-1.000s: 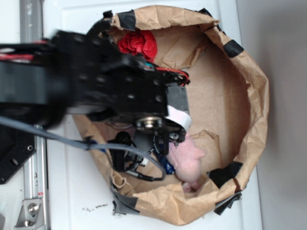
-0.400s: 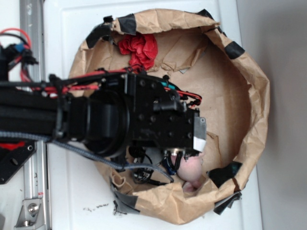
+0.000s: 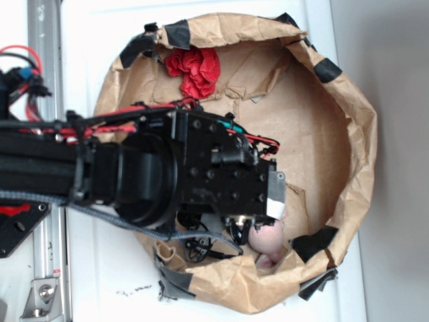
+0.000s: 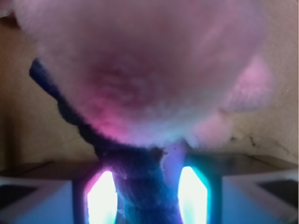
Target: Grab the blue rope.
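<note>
No readable lettering anywhere. Saw the blue rope — dark, twisted strands — running between the glowing fingers of the gripper, under the pink plush toy; closure impossible to tell.

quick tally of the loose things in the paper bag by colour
Dark navy: 1, the thick twisted blue rope, between the gripper fingers
Pink: 1, the fuzzy pink plush toy
Red: 1, the crumpled red cloth
Total: 3 in the brown paper bag
</note>
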`<state>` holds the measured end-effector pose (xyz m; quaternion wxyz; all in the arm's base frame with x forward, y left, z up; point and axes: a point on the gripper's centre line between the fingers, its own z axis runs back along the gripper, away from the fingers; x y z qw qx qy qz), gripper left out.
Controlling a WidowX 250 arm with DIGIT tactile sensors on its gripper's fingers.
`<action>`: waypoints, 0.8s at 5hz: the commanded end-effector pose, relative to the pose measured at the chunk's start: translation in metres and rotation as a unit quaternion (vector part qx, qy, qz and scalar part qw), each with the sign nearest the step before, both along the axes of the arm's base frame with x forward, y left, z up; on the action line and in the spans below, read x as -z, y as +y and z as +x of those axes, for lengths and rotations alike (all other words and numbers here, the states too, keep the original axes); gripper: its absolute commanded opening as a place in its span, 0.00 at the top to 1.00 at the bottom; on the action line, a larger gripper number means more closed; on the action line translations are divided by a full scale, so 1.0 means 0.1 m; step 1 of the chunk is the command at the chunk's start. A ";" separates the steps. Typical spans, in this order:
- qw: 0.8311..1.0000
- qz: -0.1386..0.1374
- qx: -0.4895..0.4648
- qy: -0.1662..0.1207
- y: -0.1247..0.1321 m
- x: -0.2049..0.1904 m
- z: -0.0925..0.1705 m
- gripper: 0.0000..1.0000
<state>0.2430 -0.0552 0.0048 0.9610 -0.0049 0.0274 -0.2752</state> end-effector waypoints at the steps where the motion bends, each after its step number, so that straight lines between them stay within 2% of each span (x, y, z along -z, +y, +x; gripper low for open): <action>1: 0.998 0.001 -0.035 -0.057 0.13 -0.18 -0.12 1.00; 2: 0.994 0.010 -0.071 -0.088 0.23 -0.48 -0.04 1.00; 3: 0.981 0.016 -0.158 -0.116 0.37 -0.98 0.02 1.00; 4: 0.970 0.011 -0.213 -0.120 0.48 -1.40 0.00 1.00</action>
